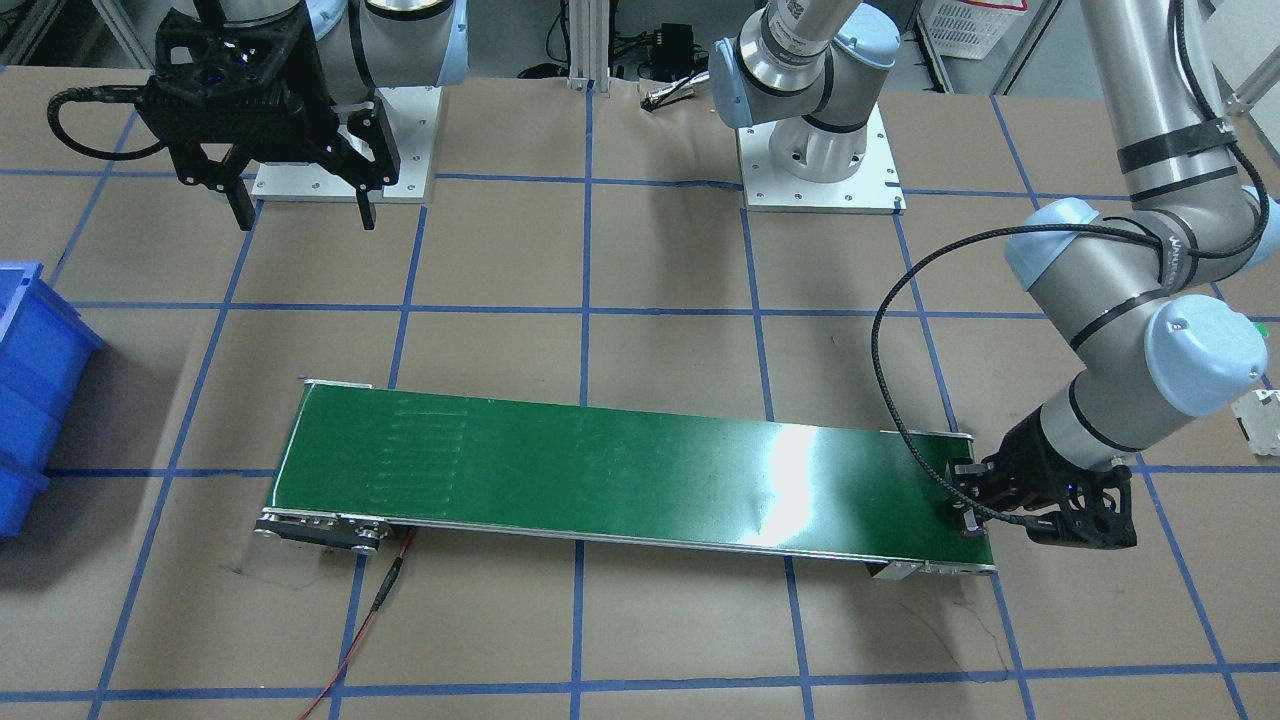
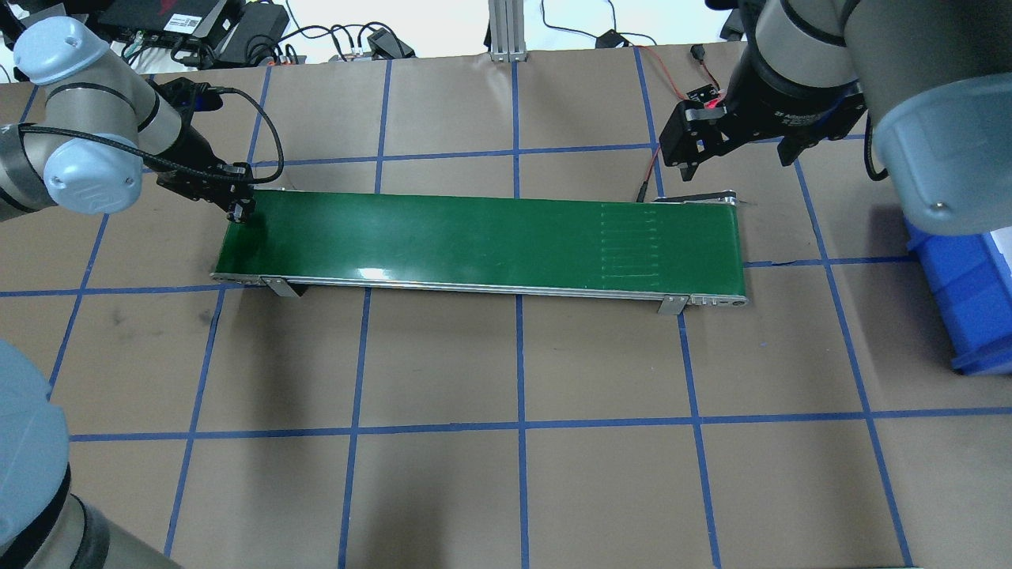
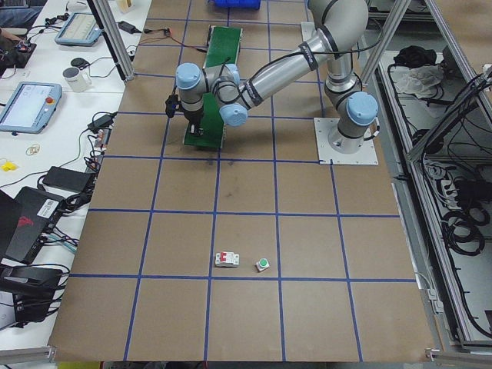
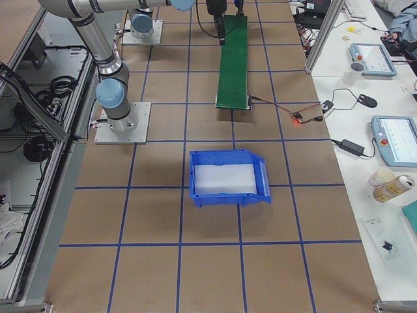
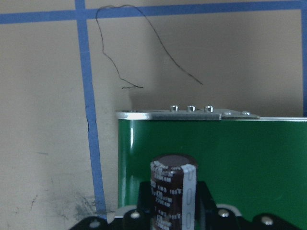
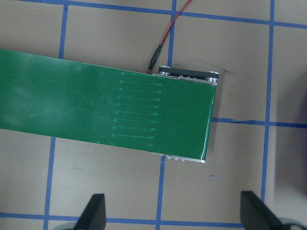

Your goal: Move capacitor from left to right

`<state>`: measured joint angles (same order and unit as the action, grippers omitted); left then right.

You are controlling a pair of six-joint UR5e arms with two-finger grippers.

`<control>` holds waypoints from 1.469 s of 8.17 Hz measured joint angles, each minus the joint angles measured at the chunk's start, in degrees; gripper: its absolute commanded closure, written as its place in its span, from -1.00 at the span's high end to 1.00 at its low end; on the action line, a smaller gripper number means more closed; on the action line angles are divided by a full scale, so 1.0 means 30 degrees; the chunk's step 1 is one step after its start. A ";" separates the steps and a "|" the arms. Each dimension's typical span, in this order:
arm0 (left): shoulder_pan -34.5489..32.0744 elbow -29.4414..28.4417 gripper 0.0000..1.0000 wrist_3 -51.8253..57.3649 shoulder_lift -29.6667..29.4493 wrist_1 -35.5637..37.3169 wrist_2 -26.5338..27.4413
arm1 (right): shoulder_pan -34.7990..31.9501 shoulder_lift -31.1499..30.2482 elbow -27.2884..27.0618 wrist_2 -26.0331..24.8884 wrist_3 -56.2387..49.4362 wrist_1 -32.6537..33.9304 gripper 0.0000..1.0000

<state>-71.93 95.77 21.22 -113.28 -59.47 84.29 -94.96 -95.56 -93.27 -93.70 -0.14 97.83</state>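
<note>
The capacitor (image 5: 172,189), a dark maroon cylinder with a pale stripe, stands upright in the left wrist view, held between the jaws of my left gripper (image 2: 239,209). That gripper is shut on it, low over the left end of the green conveyor belt (image 2: 490,237). It also shows in the front-facing view (image 1: 965,505) at the belt's end. My right gripper (image 2: 739,154) is open and empty, hovering above the table beyond the belt's right end. Its spread fingertips (image 6: 96,211) show in the right wrist view over bare table.
A blue bin (image 2: 964,292) stands on the table to the right of the belt, also in the right side view (image 4: 225,177). A red wire (image 1: 360,630) runs from the belt's right end. A white-red block (image 3: 226,260) and a white-green capped part (image 3: 262,265) lie far to the left.
</note>
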 measured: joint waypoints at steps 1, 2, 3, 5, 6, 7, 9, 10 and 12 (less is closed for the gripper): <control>-0.0017 0.0006 0.82 -0.0199 -0.0129 0.0061 -0.0027 | -0.0003 0.0087 -0.0005 0.0007 0.0014 -0.0019 1.00; -0.0062 0.0011 1.00 -0.0763 -0.0177 0.0078 -0.0048 | -0.0007 0.0350 -0.0004 0.0080 0.0043 -0.0090 1.00; -0.0129 0.0025 1.00 -0.1523 -0.0149 0.0092 -0.0076 | -0.0014 0.0896 -0.0001 0.0098 0.0067 0.0005 1.00; -0.0761 0.0035 1.00 -0.2321 0.0500 0.0108 0.0032 | 0.0005 0.2942 0.0002 0.0158 0.0198 0.0681 1.00; -0.1084 0.0012 1.00 -0.2523 0.1197 0.0023 0.0139 | 0.0129 0.4290 -0.0007 0.0222 0.0129 0.1939 1.00; -0.1304 -0.0002 1.00 -0.2678 0.2059 -0.0265 0.0225 | 0.0493 0.5610 -0.0025 0.0378 0.0014 0.3092 1.00; -0.1523 -0.0029 1.00 -0.2753 0.3892 -0.1707 0.0762 | 0.2004 0.6958 -0.0414 0.2118 -0.0974 0.4280 1.00; -0.1565 -0.0035 1.00 -0.2787 0.4513 -0.2295 0.1109 | 0.2587 0.7175 -0.0929 0.2825 -0.1389 0.5117 1.00; -0.1571 -0.0014 1.00 -0.2801 0.4927 -0.2738 0.1352 | 0.2986 0.7312 -0.1593 0.3255 -0.1562 0.6450 0.96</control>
<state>-76.64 95.72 12.82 -98.50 -67.69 88.34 -86.00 -73.62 -98.05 -83.94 -4.82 117.18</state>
